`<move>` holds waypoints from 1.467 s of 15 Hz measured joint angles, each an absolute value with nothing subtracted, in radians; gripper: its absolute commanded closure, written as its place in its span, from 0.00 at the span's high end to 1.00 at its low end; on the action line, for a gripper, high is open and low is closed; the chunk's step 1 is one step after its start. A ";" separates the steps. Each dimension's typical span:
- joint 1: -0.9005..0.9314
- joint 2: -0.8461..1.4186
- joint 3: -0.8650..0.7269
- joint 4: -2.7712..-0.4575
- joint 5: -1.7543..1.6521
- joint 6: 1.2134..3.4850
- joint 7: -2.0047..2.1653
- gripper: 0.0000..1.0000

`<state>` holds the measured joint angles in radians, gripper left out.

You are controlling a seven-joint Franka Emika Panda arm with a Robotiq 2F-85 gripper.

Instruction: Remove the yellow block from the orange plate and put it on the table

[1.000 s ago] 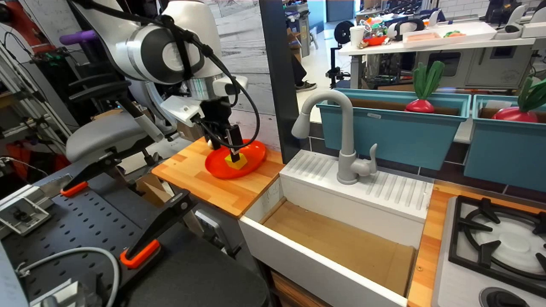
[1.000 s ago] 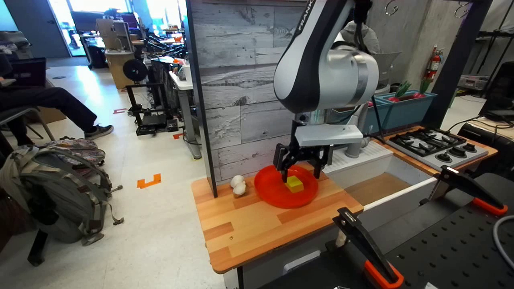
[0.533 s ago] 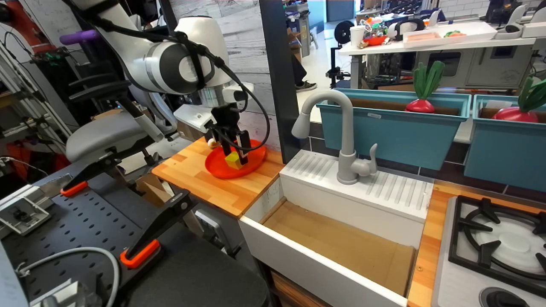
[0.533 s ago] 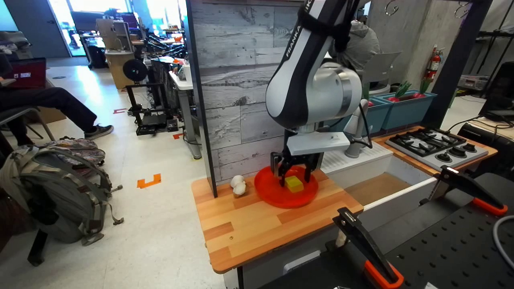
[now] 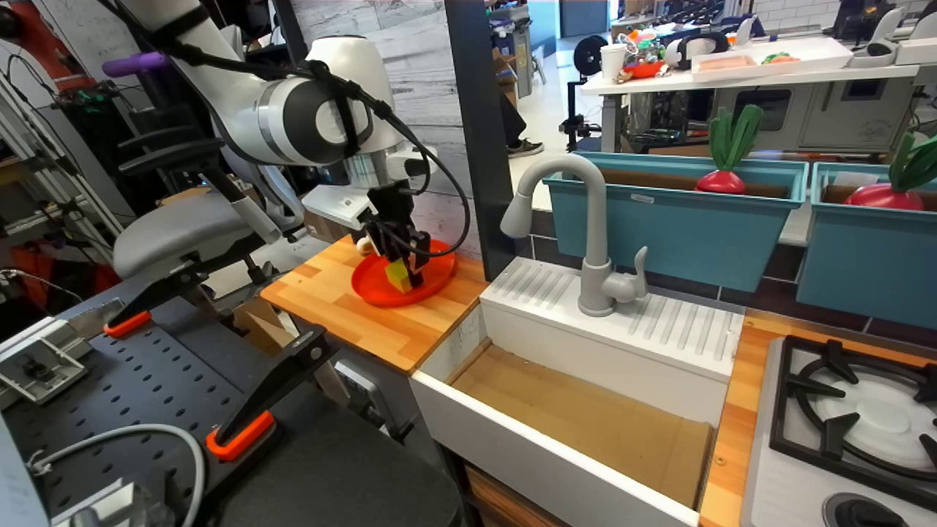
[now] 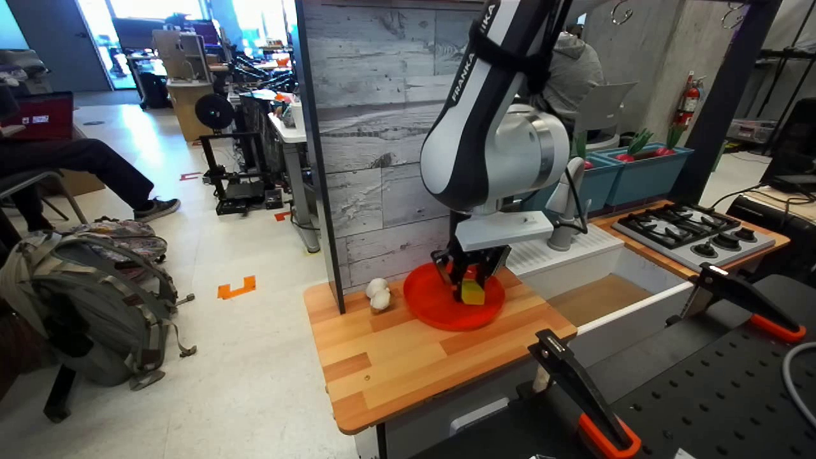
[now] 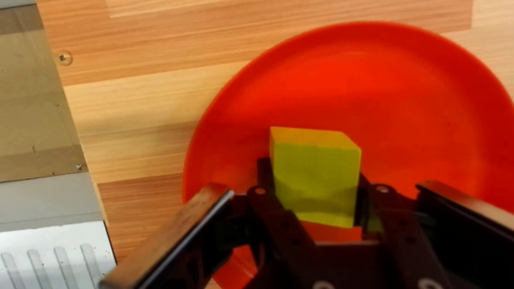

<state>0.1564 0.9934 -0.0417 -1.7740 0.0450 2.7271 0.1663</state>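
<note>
Clamping the block (image 7: 316, 182), the jaws stand low over the plate (image 7: 385, 88). An off-centre grip could let it twist loose during lifting.

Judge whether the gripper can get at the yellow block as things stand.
Yes, it seems so: in the wrist view the gripper has a finger on each side of the yellow block, apparently closed on it. Nothing shows in the way, and the shallow orange plate beneath looks unlikely to hinder.
</note>
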 measured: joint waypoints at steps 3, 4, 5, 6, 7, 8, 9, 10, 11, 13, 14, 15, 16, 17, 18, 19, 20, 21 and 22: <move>0.166 0.971 -0.041 -1.793 0.037 2.728 0.166 0.17; 0.171 0.955 -0.041 -1.806 0.034 2.731 0.166 0.17; 0.176 0.936 -0.040 -1.822 0.030 2.733 0.166 0.17; 0.184 0.913 -0.040 -1.840 0.026 2.734 0.166 0.17; 0.192 0.892 -0.040 -1.857 0.024 2.734 0.166 0.17; 0.204 0.871 -0.039 -1.873 0.023 2.734 0.166 0.17; 0.217 0.855 -0.039 -1.887 0.022 2.735 0.166 0.17; 0.231 0.842 -0.037 -1.898 0.022 2.735 0.167 0.17; 0.246 0.834 -0.036 -1.904 0.021 2.735 0.167 0.17; 0.276 0.833 -0.032 -1.908 0.020 2.735 0.169 0.17; 0.291 0.836 -0.030 -1.908 0.019 2.734 0.171 0.17; 0.305 0.839 -0.027 -1.907 0.018 2.734 0.173 0.17; 0.317 0.845 -0.025 -1.907 0.018 2.734 0.174 0.17; 0.326 0.851 -0.022 -1.905 0.018 2.734 0.174 0.17; 0.333 0.860 -0.019 -1.902 0.018 2.733 0.174 0.17; 0.338 0.872 -0.016 -1.896 0.018 2.731 0.174 0.17; 0.341 0.886 -0.014 -1.886 0.018 2.728 0.174 0.17; 0.344 0.902 -0.013 -1.875 0.018 2.725 0.174 0.17; 0.346 0.918 -0.013 -1.862 0.018 2.721 0.174 0.17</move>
